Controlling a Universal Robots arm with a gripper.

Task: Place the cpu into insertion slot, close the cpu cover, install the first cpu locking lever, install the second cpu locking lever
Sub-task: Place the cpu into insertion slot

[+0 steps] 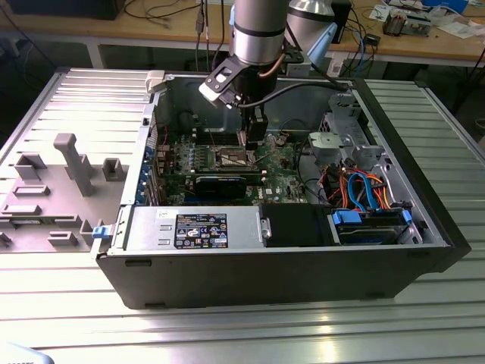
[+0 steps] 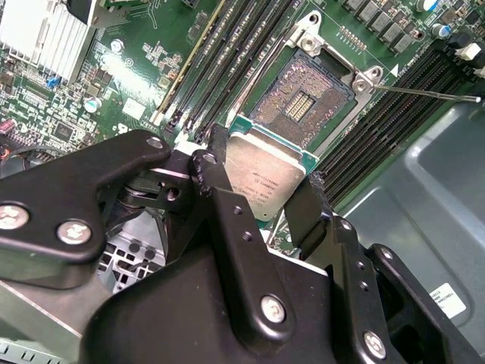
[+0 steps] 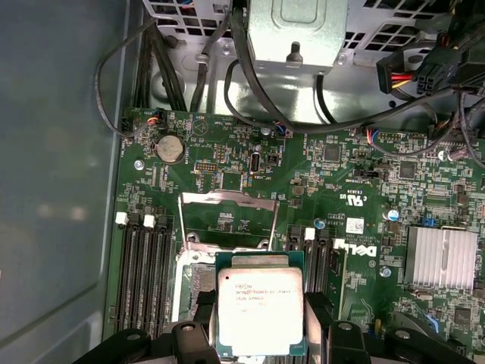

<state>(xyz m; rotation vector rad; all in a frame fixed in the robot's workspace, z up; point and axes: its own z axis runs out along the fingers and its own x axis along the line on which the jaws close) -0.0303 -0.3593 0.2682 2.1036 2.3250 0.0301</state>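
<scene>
End effector: black fingers gripping the cpu by two opposite edges, metal top facing up.
Cpu: hanging flat over one edge of the insertion slot, not seated in it; the slot's contact field is lying bare.
Cpu cover: standing swung open along one side of the slot, as the first wrist view is showing.
Green circuit board: lying inside the open computer case.
Case: resting on the ribbed metal tabletop.

Open drop onto insertion slot, hemmed by flipped-open cpu cover and memory slot rows either side.
</scene>
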